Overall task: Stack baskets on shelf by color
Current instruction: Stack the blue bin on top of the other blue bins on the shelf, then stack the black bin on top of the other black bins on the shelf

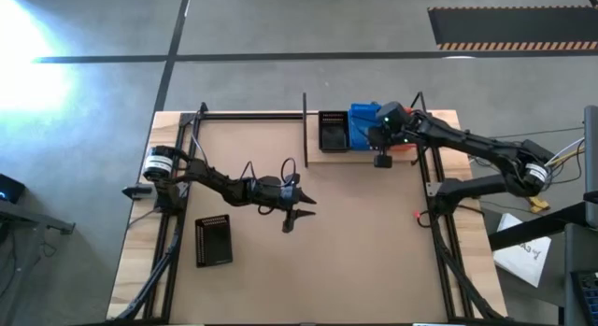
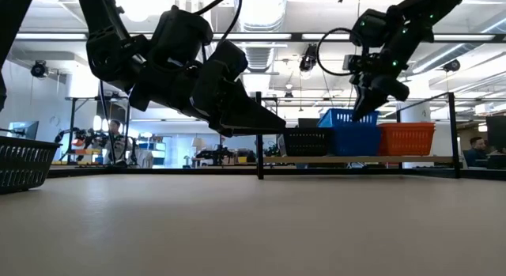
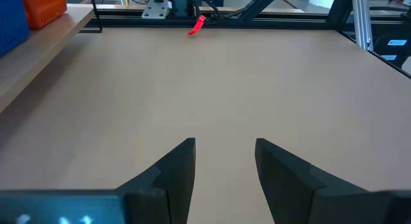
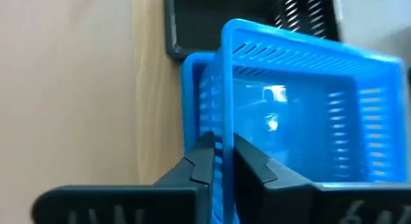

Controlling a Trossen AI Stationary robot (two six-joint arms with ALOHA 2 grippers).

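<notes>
I take the shelf [image 1: 364, 156] as my reference; it sits along the far edge of the desk [image 1: 355, 251], toward its right side. My right end effector [image 4: 221, 153] is over the middle of the shelf, fingers pinched on the near wall of a blue basket [image 4: 289, 108], one finger inside the wall and one outside. That basket is tilted and sits partly inside another blue basket [image 4: 196, 95] beneath it, not yet seated flat. From the low camera the blue stack [image 2: 349, 134] stands on the shelf with the right end effector [image 2: 365, 108] hanging over its rim.

On the shelf, a black basket [image 1: 333, 132] sits just beside the blue stack on its left, and an orange basket [image 2: 406, 138] sits just beside the blue stack on its right. I cannot tell how many baskets are nested in the black or orange piles.

My left end effector [image 1: 291, 214] hovers above bare desk well in front of the shelf and to its left, fingers spread apart and holding nothing; the wrist camera shows only open tabletop between the two fingers [image 3: 176, 169]. One more black basket [image 1: 213, 240] lies on the desk, far from the shelf, near the front left, beyond the left end effector.
</notes>
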